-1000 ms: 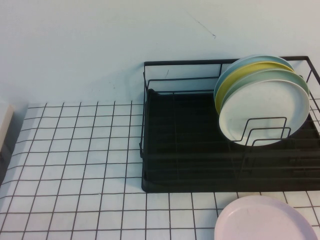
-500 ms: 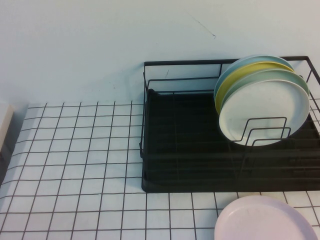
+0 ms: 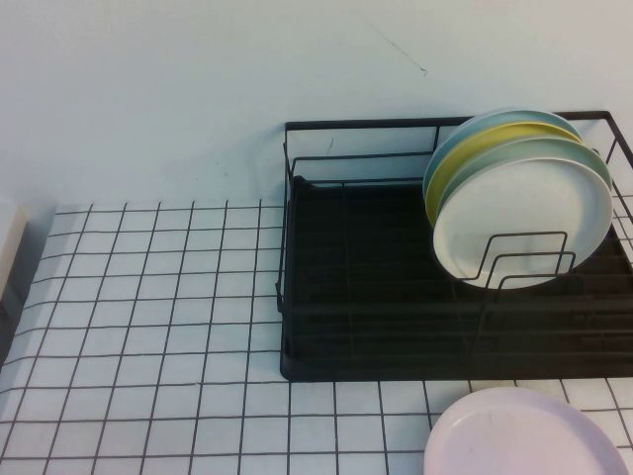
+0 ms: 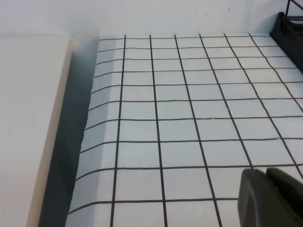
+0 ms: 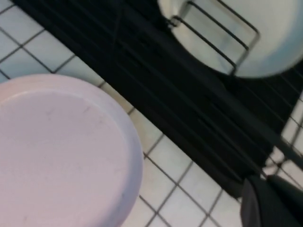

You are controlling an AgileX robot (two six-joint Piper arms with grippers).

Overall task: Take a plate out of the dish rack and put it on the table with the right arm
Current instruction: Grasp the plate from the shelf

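The plate (image 3: 524, 213) with a white face and mint rim stands upright at the front of a stack in the right end of the black dish rack (image 3: 366, 297), behind upright wire loops. It also shows in the right wrist view (image 5: 227, 33), beyond the rack (image 5: 189, 109). My right gripper (image 5: 267, 198) is shut and empty above the table near the rack's front edge, apart from the plate. My left gripper (image 4: 267, 189) is shut and empty low over the gridded table (image 4: 180, 104), far left of the rack. Neither arm shows in the high view.
A pale pink plate (image 3: 524, 435) lies flat on the table in front of the rack; it also shows in the right wrist view (image 5: 57, 151). A yellow plate (image 3: 485, 143) and a pale blue-green plate (image 3: 495, 121) stand behind the task plate. A white slab (image 4: 28, 118) borders the table's left edge.
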